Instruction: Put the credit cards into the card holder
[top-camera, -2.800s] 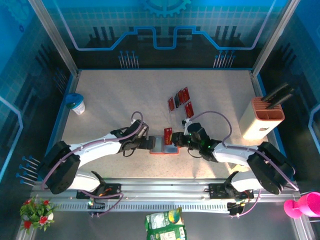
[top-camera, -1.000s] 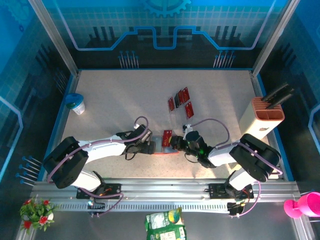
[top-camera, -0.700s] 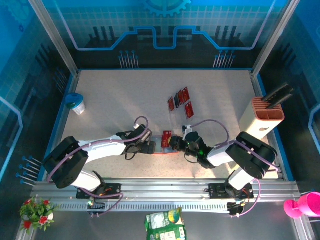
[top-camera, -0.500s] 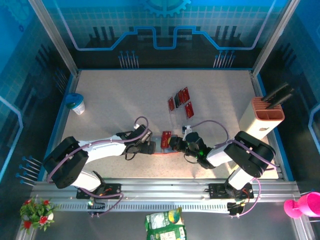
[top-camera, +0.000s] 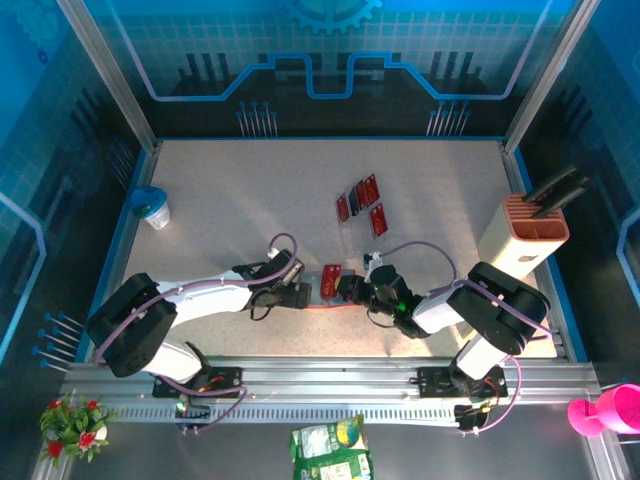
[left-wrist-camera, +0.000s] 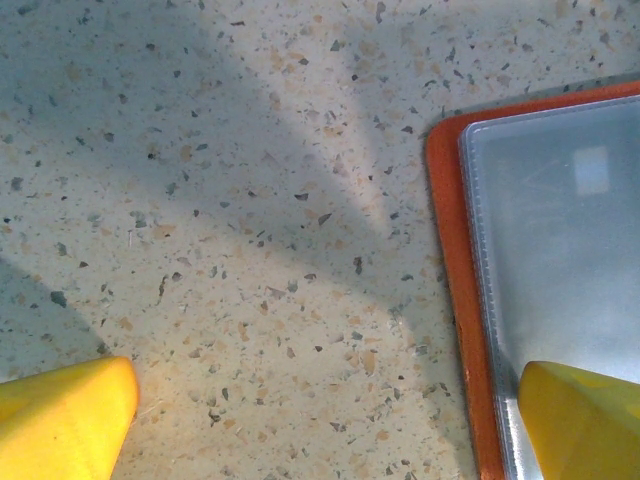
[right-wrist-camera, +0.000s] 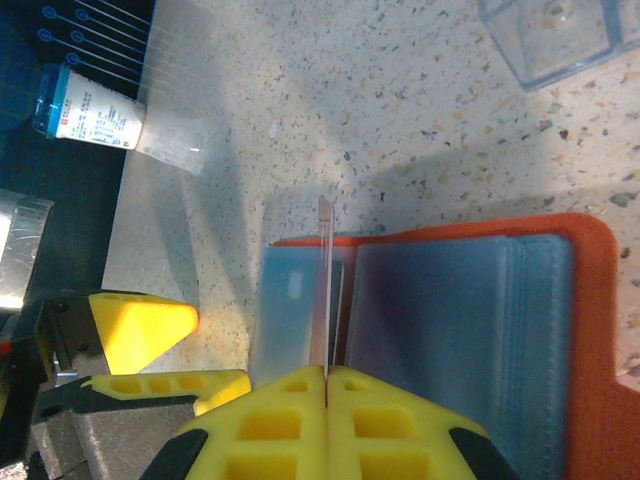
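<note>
Just ahead of my right tool, pinching a credit card edge-on, lies the open card holder. I should square it to a sleeve, left tool spread over its corner.

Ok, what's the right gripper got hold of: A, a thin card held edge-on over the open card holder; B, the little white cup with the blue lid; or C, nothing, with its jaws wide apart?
A: in the right wrist view the right gripper is shut on a thin card that stands edge-on above the open card holder.
</note>
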